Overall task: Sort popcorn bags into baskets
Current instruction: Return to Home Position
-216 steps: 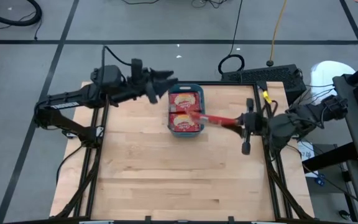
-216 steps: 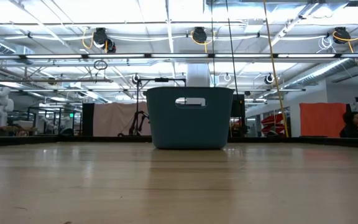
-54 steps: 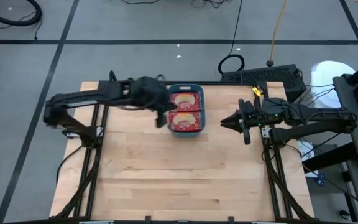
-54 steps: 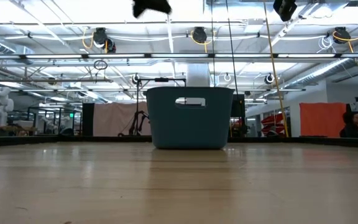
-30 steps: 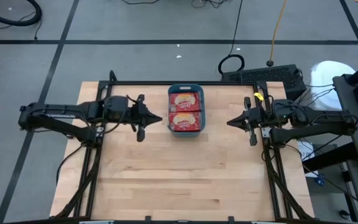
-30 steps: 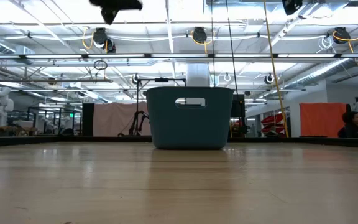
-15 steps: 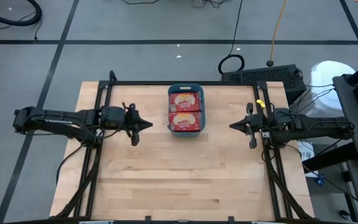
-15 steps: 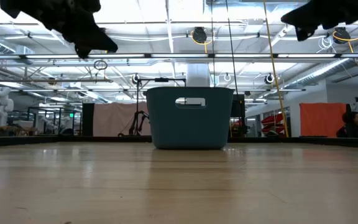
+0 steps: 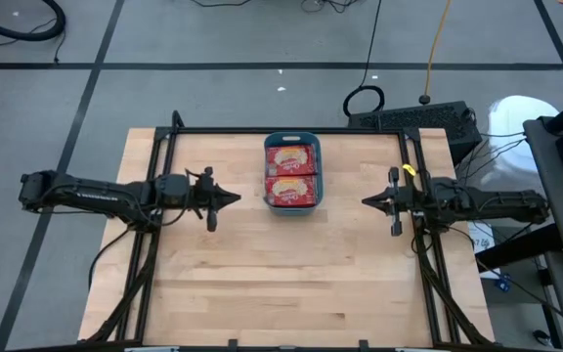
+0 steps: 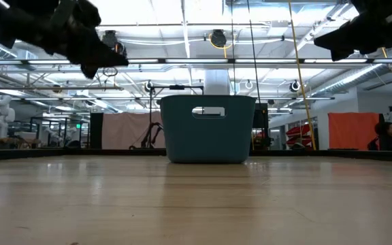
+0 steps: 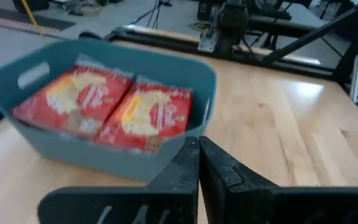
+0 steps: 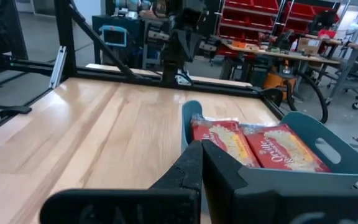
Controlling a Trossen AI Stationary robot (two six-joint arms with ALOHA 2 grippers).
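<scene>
- Over the last second both arms have come down on either side of the teal bin [image 9: 291, 136].
- Left gripper [image 9: 231, 198]: fingers pressed together, holding nothing, hanging left of the bin.
- Right gripper [image 9: 368, 200]: likewise closed and empty, opposite.
- Between them, the popcorn bags [image 9: 291, 178] lie inside the bin, two showing on top.
- Sorting looks finished; only parking the arms remains.

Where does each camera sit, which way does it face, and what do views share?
High: above the table, straight down; left gripper and right gripper flank the blue bin.
Low: table-top height, level across toward the bin's side; both grippers at top.
Left wrist: past its shut fingers to the bin's popcorn bags.
Right wrist: same, from the opposite side.
Shared: all four show the bin.
</scene>
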